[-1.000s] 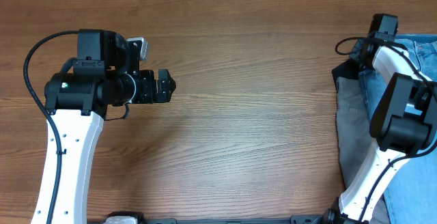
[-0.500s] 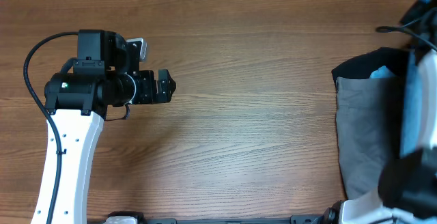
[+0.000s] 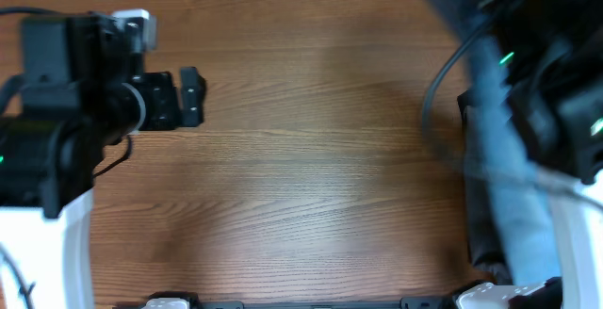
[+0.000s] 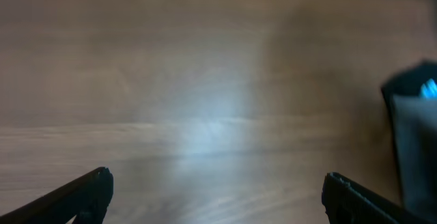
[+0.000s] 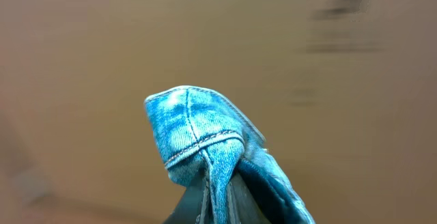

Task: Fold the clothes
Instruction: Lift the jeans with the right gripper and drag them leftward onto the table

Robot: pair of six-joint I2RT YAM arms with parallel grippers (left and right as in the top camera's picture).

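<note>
The right gripper [image 5: 213,209] is clamped on a fold of the light-blue jeans [image 5: 198,132]. Its wrist camera shows a doubled, stitched edge of denim bunched and standing up out of the closed jaws, whose dark fingers barely show at the bottom of the picture. Behind the fold there is only brown blur. From overhead the right arm [image 3: 556,83] is a smeared dark shape high at the far right of the scene, close to the camera. The jeans [image 3: 509,187] hang from it as a long, blurred blue band running down the right side toward the near edge. Under and just left of that band lies a heap of other clothes [image 3: 474,224], dark and grey, on the right end of the table [image 3: 311,177]; the blur keeps one garment from being told from another. The left gripper [image 4: 215,183] is spread wide and holds nothing, its two black fingertips [image 4: 92,190] at the bottom corners of its wrist view with bare wood between them. Overhead, the left gripper [image 3: 191,97] points right from the left arm [image 3: 66,139] at the far left, well apart from the clothes. In the left wrist view a corner of the dark heap [image 4: 413,149], with a speck of blue on it, shows at the right edge.
</note>
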